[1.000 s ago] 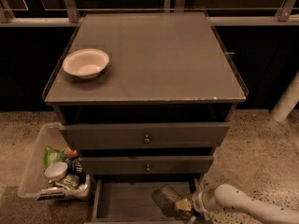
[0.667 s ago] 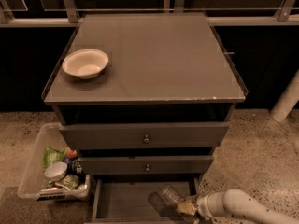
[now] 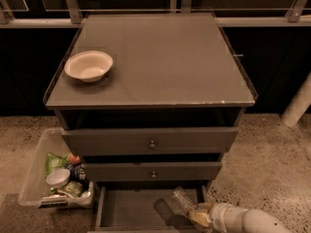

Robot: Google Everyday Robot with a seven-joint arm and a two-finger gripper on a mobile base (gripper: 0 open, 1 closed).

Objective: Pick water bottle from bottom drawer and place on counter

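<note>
The bottom drawer (image 3: 126, 210) is pulled out below the two knobbed drawers, its flat floor showing. Above its right part, the clear ribbed water bottle (image 3: 181, 199) leans up and to the left and throws a shadow on the drawer floor. My gripper (image 3: 198, 216) comes in from the lower right on a white arm and is shut on the bottle's lower end. The counter (image 3: 160, 62) spreads wide above the drawers, with only a white bowl (image 3: 88, 65) on its left side.
A clear plastic bin (image 3: 34, 176) with snack packets and a small cup stands on the floor left of the drawers. A white post (image 3: 297, 103) rises at the right. Speckled floor surrounds the cabinet.
The arm has risen a little, still closed on the bottle. The bottle now stands more upright and slightly higher over the drawer floor.
</note>
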